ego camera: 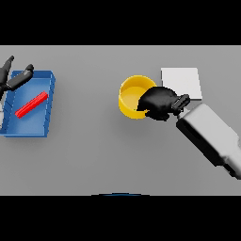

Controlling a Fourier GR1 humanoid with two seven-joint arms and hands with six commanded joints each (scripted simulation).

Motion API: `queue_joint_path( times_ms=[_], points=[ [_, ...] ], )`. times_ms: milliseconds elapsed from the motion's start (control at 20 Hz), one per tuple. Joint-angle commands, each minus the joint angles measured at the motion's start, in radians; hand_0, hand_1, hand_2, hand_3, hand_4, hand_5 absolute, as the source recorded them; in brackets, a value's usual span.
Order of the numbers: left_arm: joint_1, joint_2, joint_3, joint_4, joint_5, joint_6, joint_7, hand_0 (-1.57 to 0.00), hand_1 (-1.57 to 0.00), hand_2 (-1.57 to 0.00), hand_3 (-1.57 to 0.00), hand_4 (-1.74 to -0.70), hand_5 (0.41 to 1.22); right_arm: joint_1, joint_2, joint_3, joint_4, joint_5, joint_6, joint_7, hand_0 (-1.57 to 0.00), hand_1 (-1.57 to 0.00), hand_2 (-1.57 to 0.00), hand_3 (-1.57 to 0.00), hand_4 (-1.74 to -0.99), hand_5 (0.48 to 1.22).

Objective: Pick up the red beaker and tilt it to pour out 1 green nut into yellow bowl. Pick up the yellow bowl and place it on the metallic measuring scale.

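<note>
your right hand (159, 102) sits on the near-right rim of the yellow bowl (130, 96), fingers curled over the rim, so it has hold of the bowl. bowl is upright on the grey surface (94, 155), centre-right of your view. inside shows yellow only; can't tell if a nut is in there, the hand covers part of the interior. the pale square plate of the scale (183, 81) is just beside the bowl on its right, far side of the hand; bowl is on the surface, not on the scale. can't tell if bowl and scale touch, the hand hides that edge.

blue tray (44, 117) is far left, well apart from the bowl. a red bar-shaped object (31, 104) lies flat and diagonal in it.

your left hand (16, 77) is at the tray's far-left corner, fingers straight and spread, holding nothing.

surface is plain grey all round.
</note>
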Motion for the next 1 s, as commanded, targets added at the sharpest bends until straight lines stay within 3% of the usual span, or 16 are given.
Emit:
queue_joint_path(
  times_ms=[0, 150, 300, 600, 850, 950],
  points=[
    [0.007, 0.004, 0.005, -0.002, 0.005, -0.002, -0.013, 0.0, 0.0, 0.0, 0.0, -0.8, 0.702, 0.009, -0.007, -0.002, -0.009, -0.002, -0.001, 0.002, -1.57, -1.57, -1.49, -1.18, -1.739, 1.219],
    [0.004, 0.0, 0.005, -0.003, 0.006, 0.0, -0.005, 0.0, 0.0, 0.0, 0.0, -0.81, 0.703, -0.001, -0.027, -0.034, -0.015, -0.012, 0.004, 0.043, -1.53, -1.57, -1.52, -1.18, -1.74, 1.22],
    [0.017, -0.003, 0.01, -0.017, 0.017, 0.003, 0.012, 0.0, 0.0, 0.0, 0.0, -0.83, 0.723, -0.025, -0.068, -0.078, 0.014, -0.017, -0.037, 0.018, -1.55, -1.57, -1.5, -1.17, -1.741, 1.22],
    [0.022, -0.007, 0.01, -0.046, 0.021, 0.013, 0.049, 0.0, 0.0, 0.0, 0.0, -0.85, 0.746, -0.081, -0.107, -0.128, 0.205, 0.016, -0.18, -0.023, -1.57, -1.57, -1.55, -1.15, -1.741, 1.221],
    [0.033, -0.003, 0.012, -0.087, 0.033, 0.012, 0.096, 0.0, 0.0, 0.0, 0.0, -0.86, 0.762, -0.12, -0.097, -0.159, 0.368, 0.021, -0.246, -0.021, -1.57, -1.57, -1.53, -1.17, -1.741, 1.221],
    [0.046, 0.008, 0.017, -0.099, 0.035, 0.009, 0.103, 0.0, 0.0, 0.0, 0.0, -0.86, 0.773, -0.13, -0.102, -0.169, 0.423, 0.016, -0.26, -0.052, -1.57, -1.57, -1.52, -1.17, -1.741, 1.221]
  ],
)
